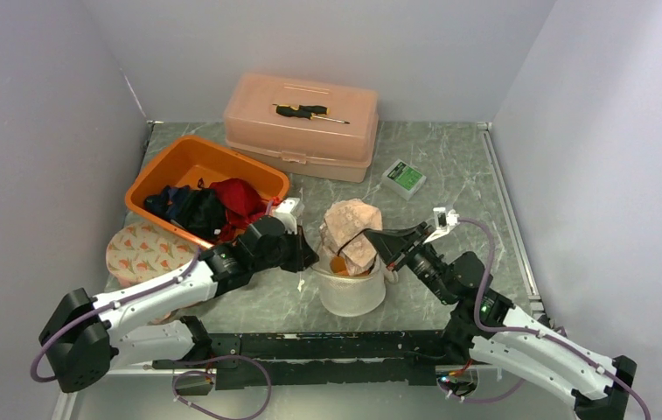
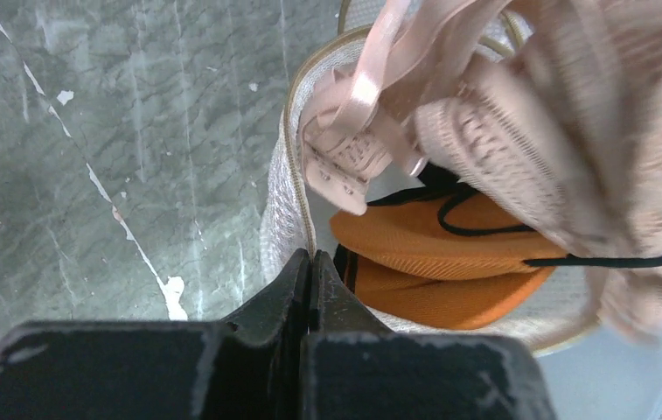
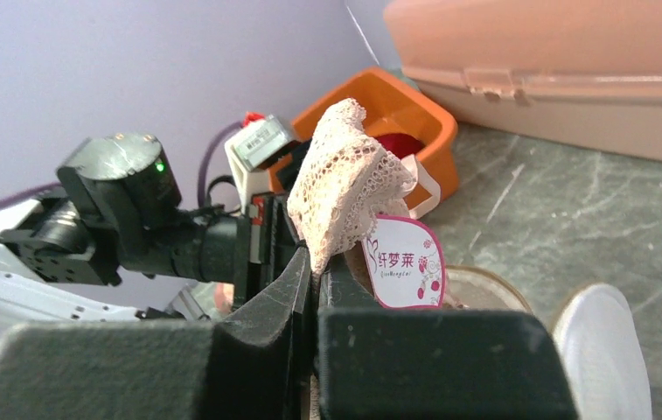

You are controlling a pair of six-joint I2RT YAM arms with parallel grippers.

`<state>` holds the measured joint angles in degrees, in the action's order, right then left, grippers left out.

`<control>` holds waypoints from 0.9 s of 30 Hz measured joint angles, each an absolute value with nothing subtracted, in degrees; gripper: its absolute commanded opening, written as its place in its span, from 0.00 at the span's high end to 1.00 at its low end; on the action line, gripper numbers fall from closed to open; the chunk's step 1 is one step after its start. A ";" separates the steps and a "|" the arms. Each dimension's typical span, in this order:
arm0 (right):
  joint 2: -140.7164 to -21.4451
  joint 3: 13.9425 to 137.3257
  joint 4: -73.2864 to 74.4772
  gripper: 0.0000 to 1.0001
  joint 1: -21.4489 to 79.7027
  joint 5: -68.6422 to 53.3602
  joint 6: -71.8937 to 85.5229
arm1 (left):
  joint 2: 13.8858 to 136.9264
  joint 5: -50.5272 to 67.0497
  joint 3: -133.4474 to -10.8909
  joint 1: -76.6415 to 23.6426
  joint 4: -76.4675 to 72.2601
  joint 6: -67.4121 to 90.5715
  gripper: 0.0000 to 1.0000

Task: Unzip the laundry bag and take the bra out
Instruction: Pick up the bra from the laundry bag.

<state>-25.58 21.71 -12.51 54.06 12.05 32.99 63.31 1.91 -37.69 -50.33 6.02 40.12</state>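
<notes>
A green marbled table (image 1: 449,166) seen from above, with two robot arms reaching in from the near edge. At near centre stands a white mesh bag (image 1: 351,293), its top open. A pink lace bra (image 1: 351,229) is held up above the opening, with its lower part at the bag's mouth. The right gripper (image 1: 369,241) comes in from the right, its fingers pressed together on the lace. In its wrist view the right gripper (image 3: 317,271) pinches a fold of the bra (image 3: 344,175), and a white and pink tag (image 3: 404,261) with printed characters hangs just right of the fingers.

The left gripper (image 1: 304,255) meets the bag on its left side. In its wrist view the left gripper (image 2: 311,271) is clamped shut on the bag's rim (image 2: 285,201), beside the zip edge. The bra (image 2: 572,114) and a satin strap (image 2: 371,96) hang over the opening, and an orange cloth (image 2: 432,262) with black cord lies inside.

To the far left sits an orange bin (image 1: 178,162) holding dark and red clothes (image 1: 209,208). Just near it, at the left, lies a floral disc (image 1: 139,252). At far centre is a pink toolbox (image 1: 301,140) with a screwdriver (image 1: 305,111) on its lid; right of it is a small green box (image 1: 404,178).
</notes>
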 measured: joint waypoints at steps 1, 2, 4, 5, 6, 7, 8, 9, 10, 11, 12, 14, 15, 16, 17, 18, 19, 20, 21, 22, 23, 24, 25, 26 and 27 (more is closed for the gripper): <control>-25.67 22.44 -12.56 1.00 54.06 11.97 32.86 | 62.78 1.72 -37.69 -50.33 6.04 40.07 0.97; -25.82 23.35 -12.60 1.00 54.06 11.90 32.56 | 62.33 1.58 -37.69 -50.33 6.11 39.99 0.97; -25.85 24.53 -12.73 1.00 54.06 11.86 32.27 | 61.52 1.17 -37.74 -50.33 6.33 39.59 0.97; -25.87 24.99 -13.02 1.00 54.06 11.81 32.08 | 61.17 0.51 -37.87 -50.33 6.59 39.27 0.97; -25.91 25.47 -13.26 1.00 54.06 11.68 31.83 | 60.95 -0.12 -38.09 -50.33 6.76 38.70 0.97; -26.02 25.76 -13.47 1.00 54.06 11.64 31.66 | 60.86 -0.84 -38.35 -50.33 6.76 38.22 0.97; -26.20 26.09 -13.58 1.00 54.06 11.57 31.48 | 60.77 -1.61 -38.63 -50.33 6.72 37.78 0.97; -26.46 26.39 -13.74 1.00 54.06 11.51 31.29 | 60.71 -2.26 -38.83 -50.33 6.66 37.30 0.97; -26.81 26.59 -13.89 1.00 54.06 11.44 31.11 | 60.58 -3.09 -38.96 -50.33 6.61 36.91 0.97; -27.00 26.63 -13.87 1.00 54.06 11.44 31.09 | 60.49 -3.66 -39.00 -50.33 6.68 36.62 0.97; -27.16 26.61 -13.78 1.00 54.06 11.44 31.07 | 60.45 -4.14 -39.00 -50.33 6.74 36.51 0.97; -27.11 26.61 -13.54 1.00 54.06 11.42 31.07 | 60.45 -4.91 -39.00 -50.33 7.14 36.38 0.97; -26.89 26.61 -13.32 1.00 54.06 11.35 31.07 | 60.40 -5.13 -38.98 -50.33 7.38 36.40 0.97; -26.68 26.61 -12.97 1.00 54.06 11.22 31.07 | 60.14 -5.32 -38.76 -50.33 7.57 36.45 0.96; -26.44 26.61 -12.60 1.00 54.06 10.98 31.03 | 59.64 -5.48 -38.26 -50.33 7.77 36.64 0.94; -26.24 26.61 -12.23 1.00 54.06 10.70 30.98 | 58.92 -5.48 -37.58 -50.33 7.86 36.77 0.90; -26.11 26.61 -11.46 1.00 54.06 10.11 30.76 | 57.80 -5.48 -36.45 -50.33 8.01 37.15 0.87; -25.96 26.61 -10.96 1.00 54.06 9.80 30.59 | 56.99 -5.50 -35.64 -50.33 8.08 37.32 0.82; -25.85 26.55 -10.50 1.00 54.06 9.54 30.44 | 56.27 -5.50 -34.92 -50.33 8.25 37.54 0.76; -25.74 26.15 -10.13 1.00 54.06 9.06 30.39 | 55.55 -5.52 -34.30 -50.33 8.64 37.80 0.64; -25.61 25.47 -9.87 1.00 54.06 8.64 30.35 | 54.96 -5.56 -33.93 -50.33 9.08 38.30 0.53; -25.34 24.51 -9.52 1.00 54.06 8.38 30.33 | 54.63 -5.63 -33.91 -50.33 9.56 38.28 0.46; -25.08 23.40 -9.13 1.00 54.06 8.12 30.33 | 54.11 -5.69 -33.89 -50.33 9.87 38.70 0.41; -24.86 22.28 -8.60 1.00 54.06 7.77 30.30 | 53.47 -5.80 -33.89 -50.33 10.15 38.87 0.36; -24.73 21.45 -8.14 1.00 54.06 7.35 30.24 | 52.86 -5.85 -33.89 -50.33 10.41 38.87 0.34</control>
<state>-24.73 21.45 -8.14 54.06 7.35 30.24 52.86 -5.85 -33.89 -50.33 10.41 38.87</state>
